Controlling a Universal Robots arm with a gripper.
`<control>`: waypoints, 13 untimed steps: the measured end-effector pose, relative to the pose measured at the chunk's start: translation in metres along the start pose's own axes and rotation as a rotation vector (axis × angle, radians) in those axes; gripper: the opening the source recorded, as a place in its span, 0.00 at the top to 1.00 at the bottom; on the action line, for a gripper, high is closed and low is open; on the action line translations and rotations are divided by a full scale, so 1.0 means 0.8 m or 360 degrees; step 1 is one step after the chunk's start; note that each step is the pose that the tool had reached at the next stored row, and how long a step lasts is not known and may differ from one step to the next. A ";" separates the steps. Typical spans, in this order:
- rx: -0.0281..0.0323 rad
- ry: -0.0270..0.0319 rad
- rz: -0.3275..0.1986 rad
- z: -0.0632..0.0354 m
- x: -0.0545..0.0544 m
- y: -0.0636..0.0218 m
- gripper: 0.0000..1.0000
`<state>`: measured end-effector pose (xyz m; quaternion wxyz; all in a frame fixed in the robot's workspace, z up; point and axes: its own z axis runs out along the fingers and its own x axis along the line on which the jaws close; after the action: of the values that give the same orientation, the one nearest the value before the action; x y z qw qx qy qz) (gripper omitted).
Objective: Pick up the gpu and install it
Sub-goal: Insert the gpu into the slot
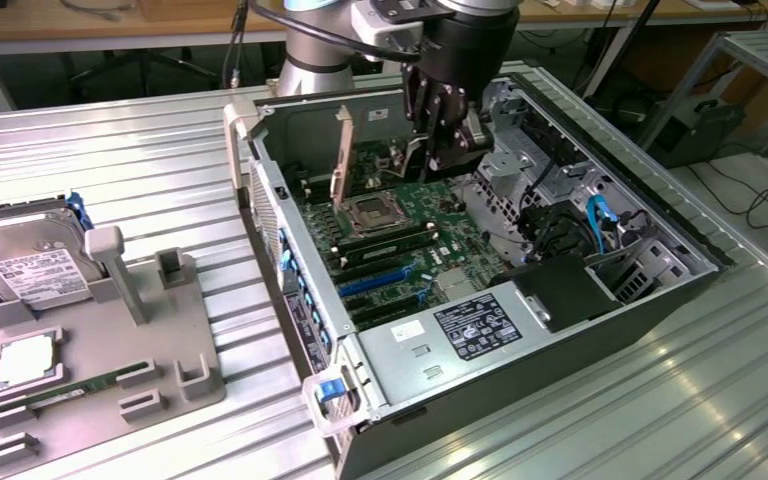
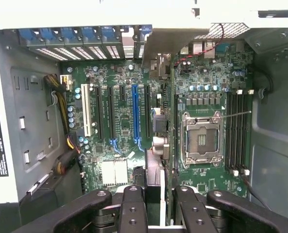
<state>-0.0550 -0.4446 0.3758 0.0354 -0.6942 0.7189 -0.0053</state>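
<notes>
Wrist view first: my gripper (image 2: 158, 213) is pinched on the gpu (image 2: 157, 167), fingers (image 2: 133, 208) pressed on either face, card seen edge-on and running straight away from me toward its pale end bracket by the rear wall of the case. Beneath it, the motherboard (image 2: 202, 87); the card's line falls between the blue slot (image 2: 134, 111) and the CPU socket (image 2: 200, 138), closest to the black slot just beside the blue one. Height above the board can't be read from here. Exterior view: my arm reaches down into the open computer case (image 1: 398, 400), which lies on its side, gripper low inside near the far end, over the green board. This view gives what the wrist misses: the card looks to be held off the board, not seated. It also takes in the grey fixture (image 1: 104, 330) well apart on the exterior view's left, with the hard drive (image 1: 17, 260) and memory stick (image 1: 71, 392) on it. The wrist alone shows which slot the card tracks. Judgement: pick-up done, install in hand, at the lining-up stage. Seating calls for the card's edge parallel over one slot, bracket meeting the rear opening, then a straight, even press without tilt
</notes>
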 end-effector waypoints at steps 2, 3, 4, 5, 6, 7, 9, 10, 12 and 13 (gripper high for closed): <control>-0.00001 -0.00001 0.0000 0.001 0.000 0.000 0.72; -0.00001 -0.00001 0.0000 0.002 0.000 0.000 0.72; 0.00000 -0.00002 0.0000 0.002 0.000 0.000 0.72; -0.00001 -0.00001 0.0000 0.003 0.000 0.000 0.72; -0.00001 -0.00001 0.0000 0.004 0.000 0.000 0.72; -0.00001 -0.00001 0.0000 0.004 0.000 0.000 0.72; -0.00001 -0.00002 0.0001 0.006 0.000 0.000 0.72; -0.00001 -0.00002 0.0001 0.006 0.000 0.000 0.72; -0.00001 -0.00001 0.0000 0.007 0.000 0.000 0.72; 0.00000 -0.00002 0.0001 0.008 0.000 0.001 0.72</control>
<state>-0.0551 -0.4446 0.3696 0.0354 -0.6941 0.7190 -0.0053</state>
